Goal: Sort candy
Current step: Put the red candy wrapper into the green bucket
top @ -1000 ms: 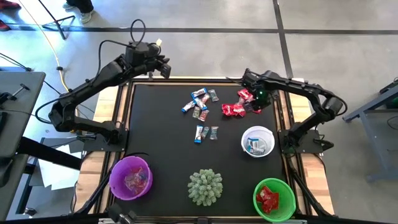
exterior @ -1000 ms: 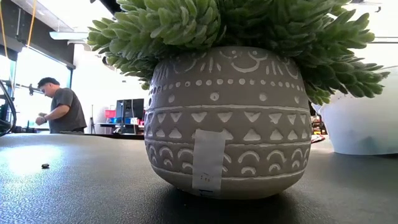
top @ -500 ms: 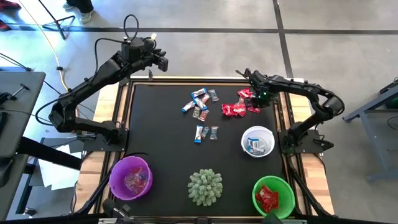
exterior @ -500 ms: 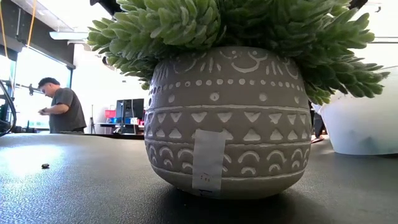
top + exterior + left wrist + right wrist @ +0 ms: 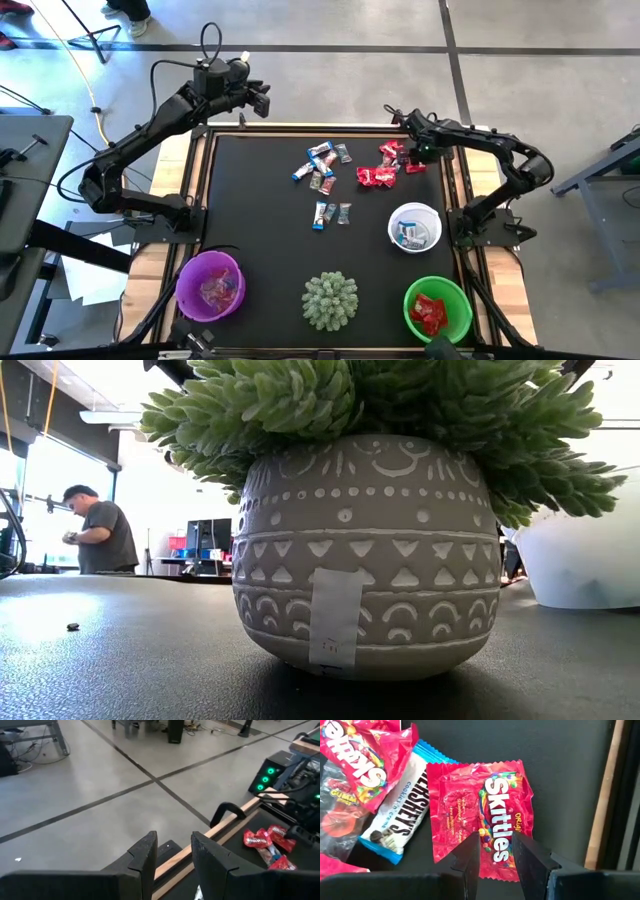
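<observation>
Candy lies loose on the black mat: red packets (image 5: 383, 168) at the far right, blue-and-white and grey ones (image 5: 322, 165) in the middle, and a small pair (image 5: 332, 213) nearer. My right gripper (image 5: 408, 157) points steeply down, open, over a red Skittles packet (image 5: 480, 815) that lies flat on the mat; beside it lie a blue-and-white bar (image 5: 400, 815) and another red packet (image 5: 360, 760). My left gripper (image 5: 264, 100) is raised beyond the table's far left corner, open and empty (image 5: 174, 855). My right gripper comes from above at the Skittles packet, its two fingers (image 5: 470, 857) standing over one end of the packet (image 5: 495, 845), which shows in the gap between them. Whether the fingertips touch the wrapper, I cannot tell.
A white bowl (image 5: 414, 226) stands right of centre, a purple bowl (image 5: 210, 285) at the near left and a green bowl (image 5: 438, 312) at the near right, each with candy inside. A potted spiky plant (image 5: 330, 300) stands at the near middle. The mat's wooden edge (image 5: 602, 795) runs close by the packet.
My right gripper has sunk toward the red packets at the far right of the mat and tipped from slanting to nearly straight down. The candy lies as before.
</observation>
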Controlling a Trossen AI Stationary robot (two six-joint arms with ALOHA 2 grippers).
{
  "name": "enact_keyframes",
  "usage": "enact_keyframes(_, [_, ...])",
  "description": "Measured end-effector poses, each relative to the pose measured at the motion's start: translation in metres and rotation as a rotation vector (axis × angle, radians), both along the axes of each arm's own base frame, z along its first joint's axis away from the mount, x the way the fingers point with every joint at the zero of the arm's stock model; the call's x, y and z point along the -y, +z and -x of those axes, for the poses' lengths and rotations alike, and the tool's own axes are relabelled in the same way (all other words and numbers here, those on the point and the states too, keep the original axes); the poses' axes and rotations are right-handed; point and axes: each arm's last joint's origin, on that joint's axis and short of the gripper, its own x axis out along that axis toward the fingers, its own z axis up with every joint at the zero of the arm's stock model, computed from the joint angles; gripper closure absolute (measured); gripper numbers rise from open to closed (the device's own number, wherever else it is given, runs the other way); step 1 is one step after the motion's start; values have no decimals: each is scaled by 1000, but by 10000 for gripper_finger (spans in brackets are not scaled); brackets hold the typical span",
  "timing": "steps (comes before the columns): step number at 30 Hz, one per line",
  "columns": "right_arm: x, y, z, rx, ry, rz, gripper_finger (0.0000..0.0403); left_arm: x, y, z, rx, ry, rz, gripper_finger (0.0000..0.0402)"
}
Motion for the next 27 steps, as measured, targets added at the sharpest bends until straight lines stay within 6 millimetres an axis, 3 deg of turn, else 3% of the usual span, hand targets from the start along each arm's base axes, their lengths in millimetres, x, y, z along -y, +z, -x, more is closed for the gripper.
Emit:
enact_keyframes(19, [0, -15, -4, -114, 82, -38, 296, 0, 0, 0, 3, -1, 4, 296])
enact_keyframes(27, [0, -15, -4, -109, 76, -33, 378, 0, 0, 0, 16, 5, 15, 296])
